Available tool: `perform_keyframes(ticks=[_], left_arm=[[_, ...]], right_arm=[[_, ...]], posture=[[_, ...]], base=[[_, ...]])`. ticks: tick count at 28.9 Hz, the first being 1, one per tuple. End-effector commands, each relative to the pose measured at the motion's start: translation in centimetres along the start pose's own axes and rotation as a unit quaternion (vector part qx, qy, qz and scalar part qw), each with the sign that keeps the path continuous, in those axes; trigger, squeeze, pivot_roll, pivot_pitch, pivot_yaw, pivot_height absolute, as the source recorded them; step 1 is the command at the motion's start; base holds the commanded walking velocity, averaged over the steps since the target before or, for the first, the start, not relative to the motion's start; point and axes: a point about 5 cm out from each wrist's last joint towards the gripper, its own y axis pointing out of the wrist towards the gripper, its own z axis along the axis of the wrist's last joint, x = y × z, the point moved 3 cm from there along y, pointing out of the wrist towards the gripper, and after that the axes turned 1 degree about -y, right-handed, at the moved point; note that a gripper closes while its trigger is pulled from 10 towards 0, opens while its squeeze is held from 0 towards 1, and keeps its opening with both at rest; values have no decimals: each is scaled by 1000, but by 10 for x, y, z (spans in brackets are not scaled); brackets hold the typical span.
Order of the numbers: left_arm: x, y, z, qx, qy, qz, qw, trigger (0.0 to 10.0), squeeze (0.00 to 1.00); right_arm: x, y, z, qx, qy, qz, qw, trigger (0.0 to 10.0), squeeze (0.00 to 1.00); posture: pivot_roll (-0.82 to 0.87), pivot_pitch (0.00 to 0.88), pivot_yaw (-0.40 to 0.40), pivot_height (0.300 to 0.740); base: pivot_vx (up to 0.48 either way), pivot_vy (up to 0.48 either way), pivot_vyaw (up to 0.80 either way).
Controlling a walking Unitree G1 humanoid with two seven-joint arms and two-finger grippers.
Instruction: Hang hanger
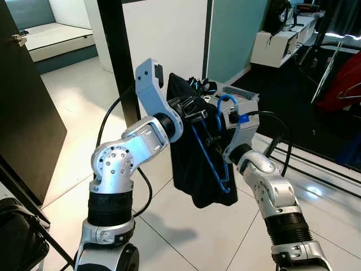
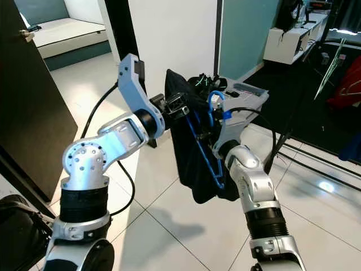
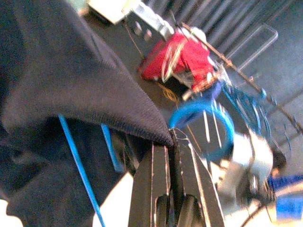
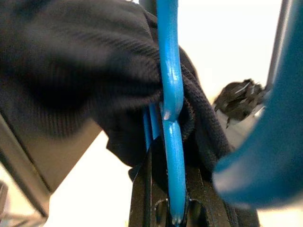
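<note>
**Blue hanger with dark garment held in mid-air, not yet hung**

Blue wire of the hanger (image 1: 210, 151) shows against the dark garment (image 1: 194, 169) draped over it, both held up between the robot's arms above a white tiled floor (image 1: 186, 237). The right gripper (image 4: 166, 208) has its fingers closed tight on the hanger's stem, just below the hook (image 1: 227, 101). The left gripper (image 3: 171, 189) has its fingers pressed together on the garment's edge, though that blurred view leaves it unclear whether they also catch the wire. Farther off, past a black post (image 1: 121, 51), a rail (image 3: 246, 80) carries a red garment (image 1: 347, 84). Picking up looks done; reaching the rail and hooking on remain.
</note>
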Motion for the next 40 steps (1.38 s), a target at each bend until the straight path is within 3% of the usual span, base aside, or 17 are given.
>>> perform_keyframes(ticks=[1, 2, 6, 7, 12, 13, 14, 24, 27, 30, 34, 35, 38, 39, 40], left_arm=[[37, 5, -37, -46, -82, -68, 993, 10000, 0], [42, 4, -51, -76, -97, -77, 989, 10000, 0], [46, 3, -61, -99, -105, -86, 986, 10000, 0], [47, 2, -71, -123, -95, -93, 984, 10000, 0], [44, 1, -83, -150, -80, -92, 981, 10000, 4], [45, 0, -86, -158, -76, -97, 980, 10000, 169], [47, -1, -87, -161, -73, -106, 978, 10000, 980], [56, -7, -80, -150, -49, -147, 976, 10000, 1000], [64, -26, -52, -114, 18, -221, 968, 10000, 1000], [61, -37, -35, -93, 53, -246, 963, 10000, 1000], [58, -41, -27, -77, 69, -248, 963, 10000, 1000], [51, -44, -11, -37, 95, -237, 966, 10000, 1000], [51, -44, -11, -37, 95, -237, 966, 10000, 1000], [45, -50, 12, 18, 114, -233, 966, 10000, 1000], [45, -50, 12, 18, 114, -233, 966, 10000, 1000]], right_arm=[[8, 3, 21, 44, -2, -26, 999, 10000, 0], [13, 4, 28, 60, 3, -41, 997, 10000, 0], [15, 4, 33, 71, 8, -47, 996, 10000, 0], [13, 4, 36, 80, 21, -41, 996, 10000, 0], [5, 5, 41, 95, 44, -17, 994, 10000, 0], [2, 4, 43, 100, 55, -6, 993, 10000, 0], [0, 4, 44, 103, 63, 3, 993, 10000, 0], [-7, 4, 46, 111, 83, 27, 990, 10000, 0], [-9, 1, 50, 117, 89, 50, 988, 10000, 0], [-8, -3, 54, 122, 89, 65, 986, 10000, 0], [-8, -5, 56, 124, 93, 77, 985, 10000, 0], [-9, -10, 57, 120, 96, 103, 983, 10000, 0], [-9, -10, 57, 120, 96, 103, 983, 10000, 0], [-5, -18, 58, 114, 103, 129, 980, 10000, 0], [-5, -18, 58, 114, 103, 129, 980, 10000, 0]], posture=[[-5, 0, 31, 740], [-3, 0, 31, 740], [-2, 0, 31, 740], [-2, 0, 32, 740], [-5, 0, 33, 740], [-5, 0, 33, 740], [-5, 0, 33, 740], [-3, 0, 32, 740], [-4, 0, 32, 740], [-4, 0, 32, 740], [-4, 0, 34, 740], [-3, 0, 33, 740], [-3, 0, 33, 740], [0, 0, 31, 740], [0, 0, 31, 740]], base=[[0, 0, 0], [0, 0, 0], [0, 0, 0], [0, 0, 0], [0, 0, 0], [0, 0, 0], [0, 0, 0], [0, 0, 0], [0, 0, 0], [0, 0, 0], [0, 0, 0], [0, 0, 0], [0, 0, 0], [0, 0, 0], [0, 0, 0]])
